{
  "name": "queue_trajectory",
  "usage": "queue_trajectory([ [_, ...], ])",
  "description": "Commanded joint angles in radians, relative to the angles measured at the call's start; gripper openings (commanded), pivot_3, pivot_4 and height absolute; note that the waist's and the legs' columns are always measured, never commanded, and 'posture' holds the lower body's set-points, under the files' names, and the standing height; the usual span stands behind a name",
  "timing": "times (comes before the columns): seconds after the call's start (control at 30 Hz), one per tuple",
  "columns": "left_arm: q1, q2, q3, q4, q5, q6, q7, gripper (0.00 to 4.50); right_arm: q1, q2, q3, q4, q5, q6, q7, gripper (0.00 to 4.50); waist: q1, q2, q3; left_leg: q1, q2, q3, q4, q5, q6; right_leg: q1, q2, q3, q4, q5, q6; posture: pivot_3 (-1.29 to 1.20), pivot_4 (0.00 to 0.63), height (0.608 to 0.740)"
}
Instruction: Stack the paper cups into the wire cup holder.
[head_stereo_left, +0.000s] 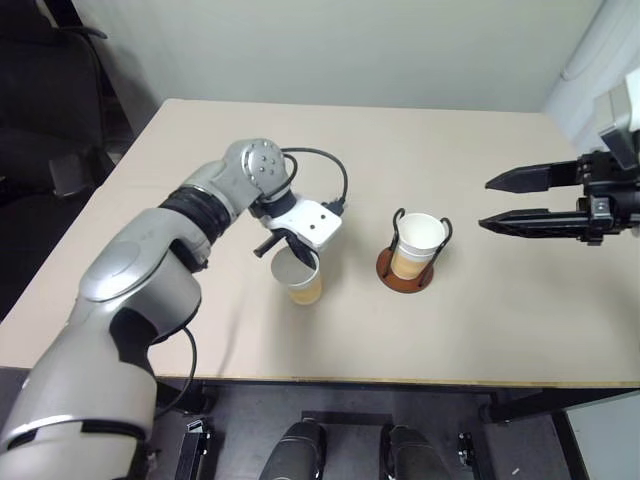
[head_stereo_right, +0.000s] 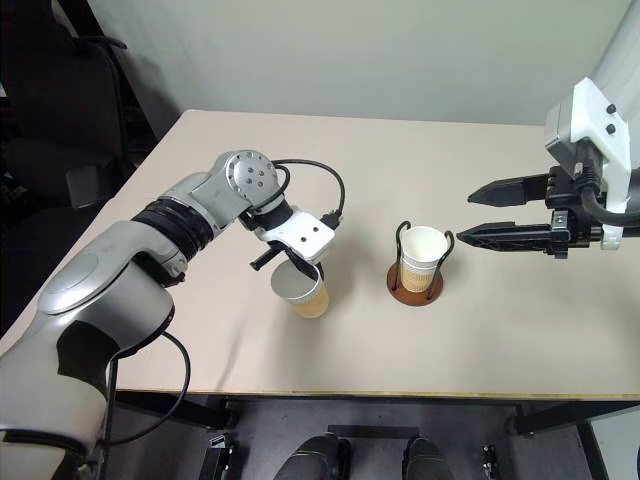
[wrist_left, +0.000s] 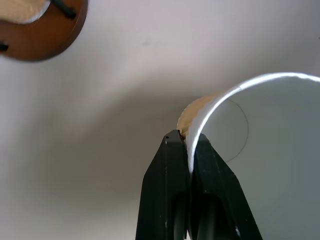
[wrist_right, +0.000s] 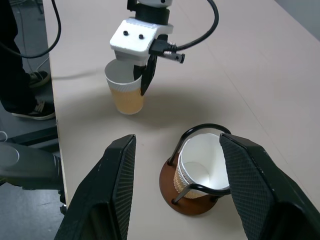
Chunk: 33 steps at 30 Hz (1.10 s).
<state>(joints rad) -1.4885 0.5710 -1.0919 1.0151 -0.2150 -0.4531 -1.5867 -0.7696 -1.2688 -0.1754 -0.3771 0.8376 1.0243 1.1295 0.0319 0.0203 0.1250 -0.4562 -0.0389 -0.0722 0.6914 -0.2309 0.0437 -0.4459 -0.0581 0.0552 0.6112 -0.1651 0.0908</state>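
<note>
Left gripper (head_stereo_left: 295, 252) is clamped on the rim of a loose paper cup (head_stereo_left: 300, 278) — one finger inside, one outside the wall, pads pressed together on the white lip (clear in the left wrist view). That cup sits on the table (head_stereo_left: 480, 320) just beside the wire cup holder (head_stereo_left: 412, 262), on the robot's left of it, apart from it; whether its base touches the tabletop or is barely off it I can't tell.

Right gripper (head_stereo_right: 478, 214) hangs over the table on the other side of the holder, fingers apart, nothing between them.

Holder stands upright near the table middle, reddish-brown disc base with black wire loops, and already has cups in it (wrist_right: 202, 167) — the right wrist view shows layered rims, so more than one nested, likely two.

Progress: halfway at best, I'd say. Remaining — lift the gripped cup, carry it across to the holder, lower it into the nested stack, release. Rim pinch looks secure but is off-centre, so the cup may tilt on lifting.
</note>
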Motion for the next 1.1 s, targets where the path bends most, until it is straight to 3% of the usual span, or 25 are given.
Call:
queue_trajectory([
  [0.03, -0.071, -0.003, 0.015, 0.033, -0.025, 0.009, -0.028, 0.03, -0.007, -0.023, -0.018, 0.007, -0.009, -0.023, 0.013, 2.66, 0.0, 0.0, 0.0, 0.0, 0.0, 0.0, 0.0, 0.0, 0.0, 0.0, 0.0, 0.0, 0.0, 0.0, 0.0, 0.0, 0.15, 0.74],
  [0.13, -0.103, -0.029, 0.053, 0.08, -0.019, 0.02, -0.028, 0.03, -0.004, -0.028, -0.017, 0.014, -0.016, -0.029, 0.021, 2.66, 0.0, 0.0, 0.0, 0.0, 0.0, 0.0, 0.0, -0.001, -0.001, 0.0, 0.0, 0.0, -0.001, 0.0, 0.0, 0.0, 0.15, 0.74],
  [0.37, -0.241, -0.164, 0.321, 0.262, 0.101, 0.076, 0.053, 0.03, -0.003, -0.065, -0.01, 0.102, -0.07, -0.074, 0.061, 2.66, 0.003, 0.0, 0.0, -0.004, 0.0, 0.0, 0.003, -0.003, -0.001, -0.001, 0.0, 0.0, -0.002, 0.0, 0.002, 0.0, 0.15, 0.74],
  [0.57, -0.289, -0.211, 0.458, 0.296, 0.206, 0.113, 0.049, 0.03, -0.01, -0.076, -0.007, 0.154, -0.093, -0.115, 0.109, 2.66, 0.0, 0.001, 0.0, -0.002, 0.0, 0.002, 0.003, -0.006, 0.0, -0.001, 0.0, 0.002, -0.002, -0.004, 0.004, 0.0, 0.15, 0.74],
  [1.1, -0.395, -0.328, 0.69, 0.296, 0.336, 0.148, 0.024, 0.03, 0.052, -0.112, -0.032, 0.206, -0.163, -0.189, 0.188, 2.66, 0.002, 0.0, 0.0, -0.002, 0.001, 0.006, 0.004, -0.008, 0.001, -0.001, 0.0, 0.004, -0.001, -0.007, 0.005, 0.0, 0.15, 0.74],
])
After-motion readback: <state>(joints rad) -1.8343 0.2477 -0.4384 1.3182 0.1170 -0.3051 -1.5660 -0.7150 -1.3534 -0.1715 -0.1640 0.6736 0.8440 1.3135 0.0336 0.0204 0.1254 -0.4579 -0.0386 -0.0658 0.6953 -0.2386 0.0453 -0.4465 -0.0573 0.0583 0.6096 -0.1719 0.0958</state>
